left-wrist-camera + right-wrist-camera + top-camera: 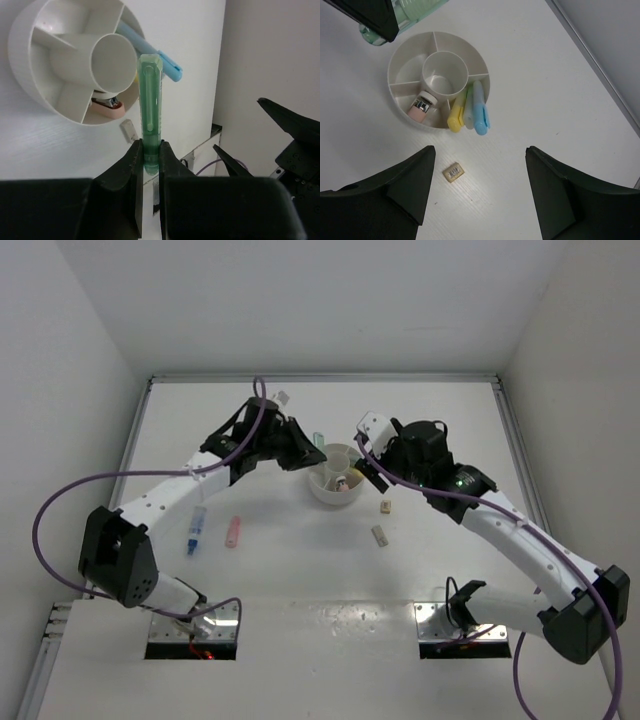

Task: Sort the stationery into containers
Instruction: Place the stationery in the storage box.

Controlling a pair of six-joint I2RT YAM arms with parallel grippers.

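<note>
The organiser (445, 75) holds a yellow marker (456, 116), a light blue marker (480, 109) and a pink piece (419, 109). The left end effector (150, 146) grasps a green marker (150, 90); the right end effector (480, 150) is released.

A round white organiser (330, 497) sits mid-table. The left gripper (303, 452) is at its far-left rim, with a green marker (319, 438) sticking out. The right gripper (366, 476) hangs just beside its right rim. A blue marker (196, 530) and a pink marker (234, 531) lie to the left. A tan block (385, 507) and a second tan block (379, 535) lie to the right.

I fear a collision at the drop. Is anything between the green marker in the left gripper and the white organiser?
Nothing visible. The green marker, shut in the left gripper, hangs by the rim of the organiser; the wedges nearest it are empty. The right gripper is open on the opposite side.
</note>
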